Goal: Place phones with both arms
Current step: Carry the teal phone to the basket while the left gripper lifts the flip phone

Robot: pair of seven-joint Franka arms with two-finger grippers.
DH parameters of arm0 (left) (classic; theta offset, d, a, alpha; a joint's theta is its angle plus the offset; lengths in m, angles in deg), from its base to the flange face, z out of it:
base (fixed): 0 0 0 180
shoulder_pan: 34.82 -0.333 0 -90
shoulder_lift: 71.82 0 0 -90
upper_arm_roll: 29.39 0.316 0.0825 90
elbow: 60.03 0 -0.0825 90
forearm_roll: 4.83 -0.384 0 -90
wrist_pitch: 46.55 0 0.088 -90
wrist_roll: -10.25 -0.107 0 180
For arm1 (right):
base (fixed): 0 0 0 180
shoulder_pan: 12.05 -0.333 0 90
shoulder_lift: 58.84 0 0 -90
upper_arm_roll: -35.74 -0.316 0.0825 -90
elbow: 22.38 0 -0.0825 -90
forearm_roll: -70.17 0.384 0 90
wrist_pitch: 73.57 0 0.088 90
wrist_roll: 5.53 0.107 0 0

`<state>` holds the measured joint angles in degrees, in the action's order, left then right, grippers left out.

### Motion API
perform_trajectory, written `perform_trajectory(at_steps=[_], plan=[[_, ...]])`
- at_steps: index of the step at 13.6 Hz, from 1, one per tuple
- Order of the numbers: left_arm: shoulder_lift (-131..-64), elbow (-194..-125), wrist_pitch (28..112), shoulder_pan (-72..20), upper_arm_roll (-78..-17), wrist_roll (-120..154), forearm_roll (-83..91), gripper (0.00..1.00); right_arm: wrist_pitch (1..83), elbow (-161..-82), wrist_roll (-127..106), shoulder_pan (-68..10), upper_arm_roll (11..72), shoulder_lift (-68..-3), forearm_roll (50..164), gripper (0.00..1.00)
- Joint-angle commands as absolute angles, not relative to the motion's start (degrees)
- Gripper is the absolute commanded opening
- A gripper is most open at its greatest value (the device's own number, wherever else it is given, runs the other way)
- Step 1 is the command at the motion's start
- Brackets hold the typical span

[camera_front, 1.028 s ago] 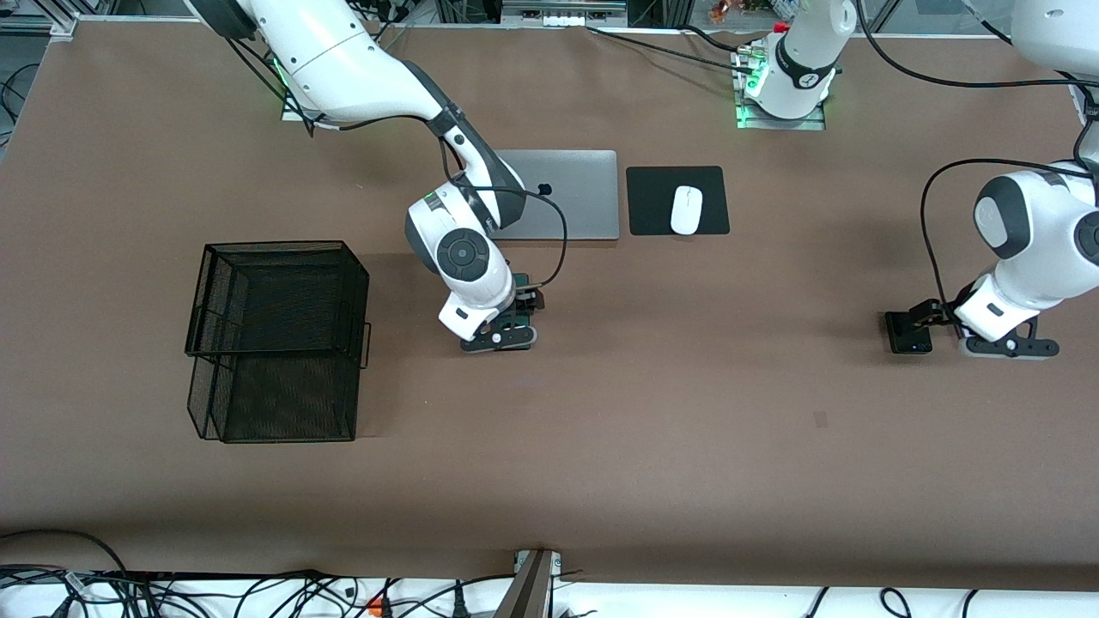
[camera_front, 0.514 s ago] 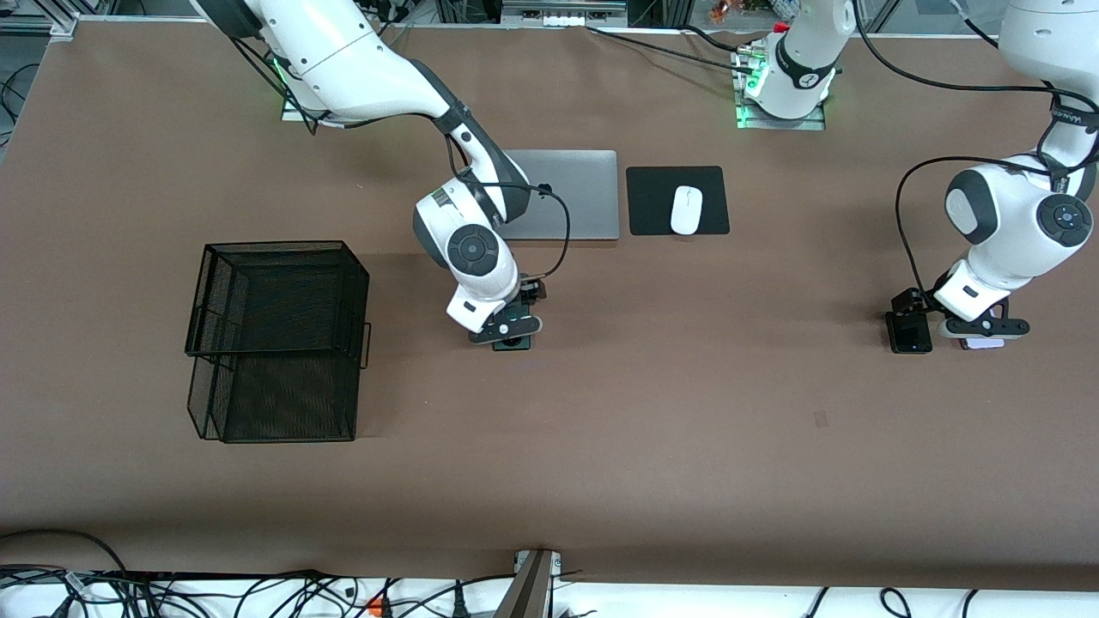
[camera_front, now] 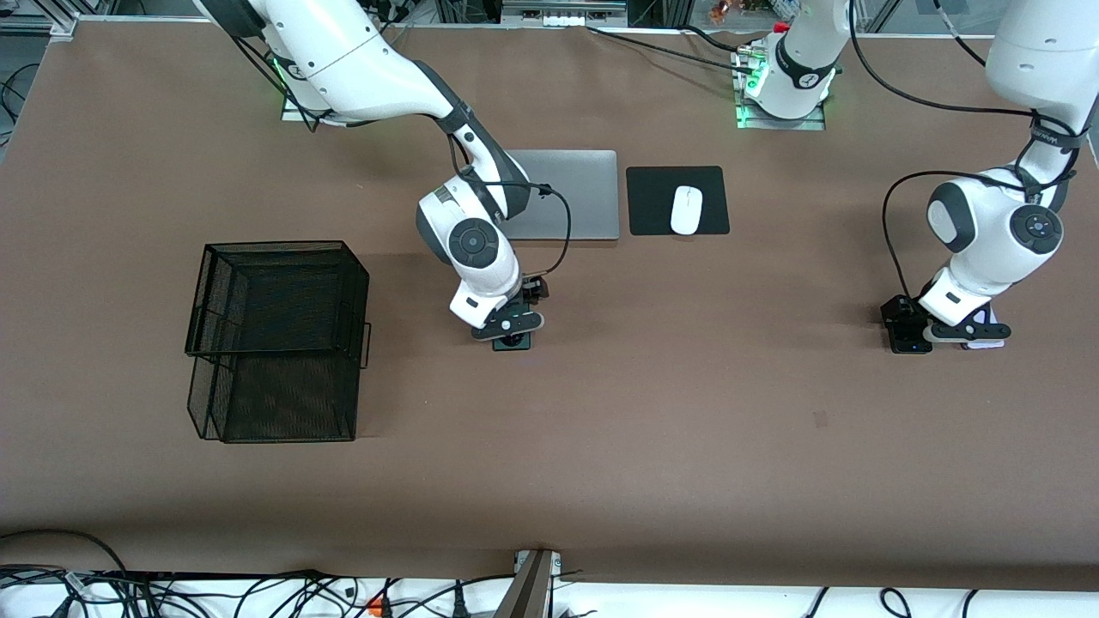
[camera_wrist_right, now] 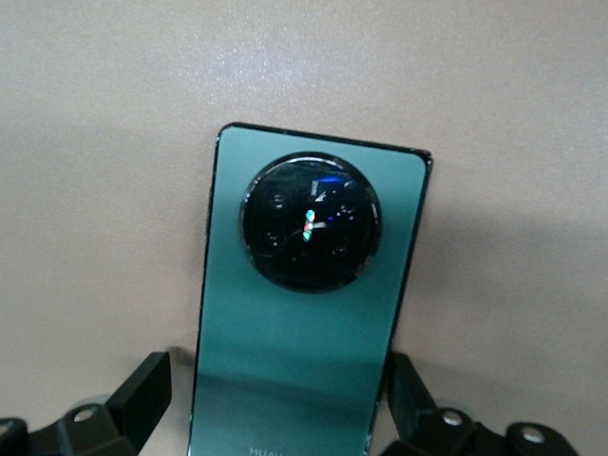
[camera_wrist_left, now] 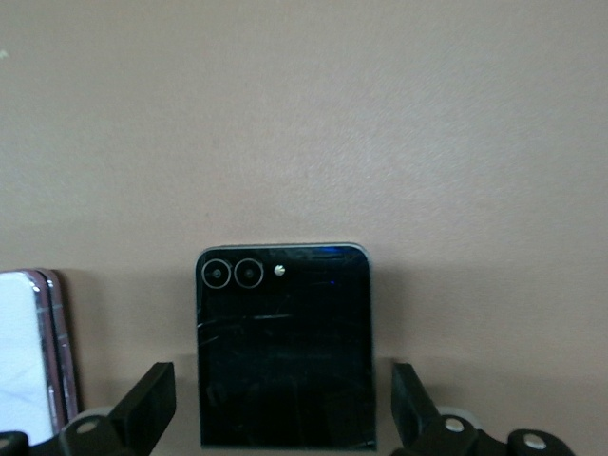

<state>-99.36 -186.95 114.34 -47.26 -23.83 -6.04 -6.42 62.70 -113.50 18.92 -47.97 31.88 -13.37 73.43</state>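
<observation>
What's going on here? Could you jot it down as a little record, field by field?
left gripper: open, straddling the black phone lying on the table
right gripper: open, straddling the green phone
lilac phone: lying beside the black phone
wire basket: toward the right arm's end
laptop, mouse: near the bases

Three phones: one green [camera_wrist_right: 304,313], one black [camera_wrist_left: 283,351], one lilac [camera_wrist_left: 28,351]; two arms, one laptop [camera_front: 571,193], one mouse [camera_front: 686,209].
</observation>
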Motion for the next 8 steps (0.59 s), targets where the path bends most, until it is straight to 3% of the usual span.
perform_trajectory(at_steps=[1, 4, 8], plan=[[-100.11, -186.59, 115.61, -48.88, -25.60, -7.07, -5.18, 1.00, 63.89, -114.84, 18.64, -48.88, 32.48, -13.93, 71.86, 1.00], [-101.52, -186.24, 117.02, -50.72, -27.97, -7.07, -5.18, 1.00, 63.81, -115.01, 18.73, -48.88, 32.75, -13.93, 68.41, 1.00], [-103.10, -184.93, 117.02, -59.86, -36.93, -7.24, -5.62, 1.00, 64.24, -115.01, 19.08, -48.88, 32.92, -13.67, 67.18, 0.95]])
